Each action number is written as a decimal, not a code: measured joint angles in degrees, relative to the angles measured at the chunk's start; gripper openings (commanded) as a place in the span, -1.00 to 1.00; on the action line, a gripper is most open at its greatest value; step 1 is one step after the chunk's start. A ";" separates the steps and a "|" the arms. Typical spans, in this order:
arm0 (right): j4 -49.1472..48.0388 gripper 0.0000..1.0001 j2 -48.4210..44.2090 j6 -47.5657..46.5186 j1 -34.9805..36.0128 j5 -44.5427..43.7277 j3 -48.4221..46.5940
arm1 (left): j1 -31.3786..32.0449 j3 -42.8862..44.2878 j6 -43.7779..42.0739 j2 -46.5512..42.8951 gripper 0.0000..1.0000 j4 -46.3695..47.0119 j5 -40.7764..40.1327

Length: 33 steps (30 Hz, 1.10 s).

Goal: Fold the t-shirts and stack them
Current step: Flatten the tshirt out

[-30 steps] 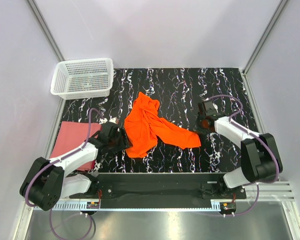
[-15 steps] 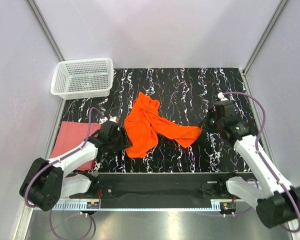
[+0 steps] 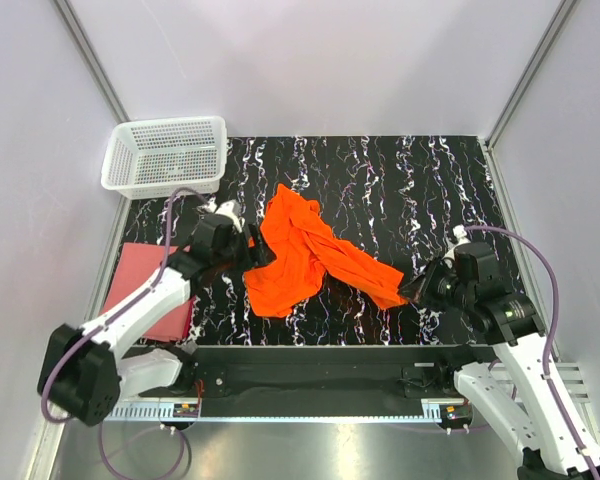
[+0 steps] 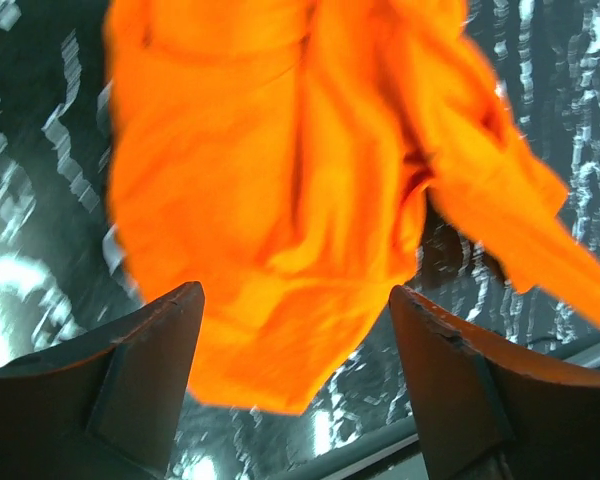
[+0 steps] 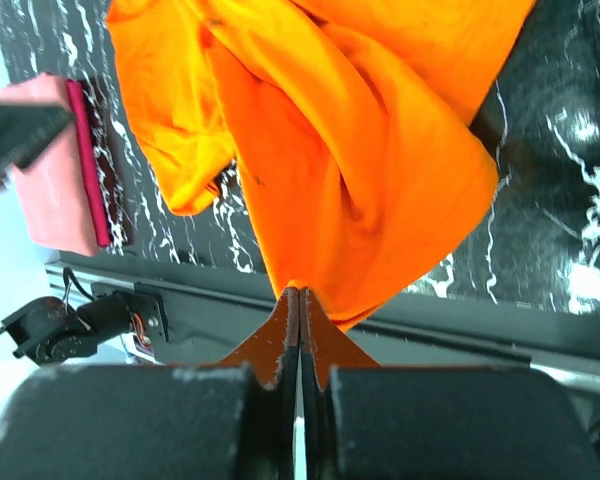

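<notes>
Top external view: we see a bright orange t-shirt (image 3: 300,260) lying crumpled and stretched out near the middle of a black table (image 3: 380,180) veined with white. The right gripper (image 3: 417,290) sits at the shirt's near right corner. In its wrist view the two fingers are pressed together, with the edge of the cloth pinched at their tips. The left gripper (image 3: 252,250) hovers at the shirt's left side. In its wrist view the jaws stand wide apart, with the orange cloth below and between them, not clamped. A dusty pink-red t-shirt (image 3: 140,272) lies folded flat at the table's left edge, partly under the left arm and apart from the orange one. A white mesh basket (image 3: 170,123) stands at the far left corner. Both shirts are plain, single-coloured cloth.
</notes>
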<state>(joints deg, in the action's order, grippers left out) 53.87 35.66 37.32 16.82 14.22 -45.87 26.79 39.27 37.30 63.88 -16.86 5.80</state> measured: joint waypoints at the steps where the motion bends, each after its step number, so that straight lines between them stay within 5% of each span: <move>1: 0.79 -1.00 0.02 0.02 0.00 0.00 -0.24 | 0.17 1.73 -0.35 2.12 0.66 0.46 0.59; 11: 4.94 -1.00 5.11 -4.09 0.02 7.74 -0.68 | 5.88 19.37 -1.99 28.85 0.61 4.26 7.45; 16: 6.75 -0.96 9.33 -6.99 2.25 15.85 0.57 | 6.82 20.85 -1.68 33.88 0.60 4.74 8.00; 18: 7.74 -0.44 10.56 -7.32 5.79 16.90 0.59 | 6.82 21.29 -1.68 34.16 0.60 4.52 7.98; 19: 7.82 -0.44 10.78 -7.19 7.32 17.09 0.59 | 6.78 21.57 -1.68 34.18 0.60 4.48 7.98; 23: 7.85 0.25 14.03 -6.86 10.58 17.64 0.61 | 6.73 22.67 -1.68 34.16 0.58 5.05 7.96; 25: 6.95 0.38 15.47 -6.47 10.64 16.74 0.31 | 6.73 22.67 -1.70 34.14 0.58 4.96 7.89; 30: 2.47 0.34 20.48 -5.22 10.78 8.85 -2.89 | 6.73 22.67 -2.01 34.12 0.55 4.90 7.72; 33: -2.40 -0.05 27.54 -3.61 10.58 1.95 -4.83 | 6.73 22.67 -2.23 34.12 0.53 4.90 7.76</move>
<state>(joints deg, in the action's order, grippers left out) 51.46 63.20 33.71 27.40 16.16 -50.70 33.52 61.93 35.07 98.00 -11.97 13.56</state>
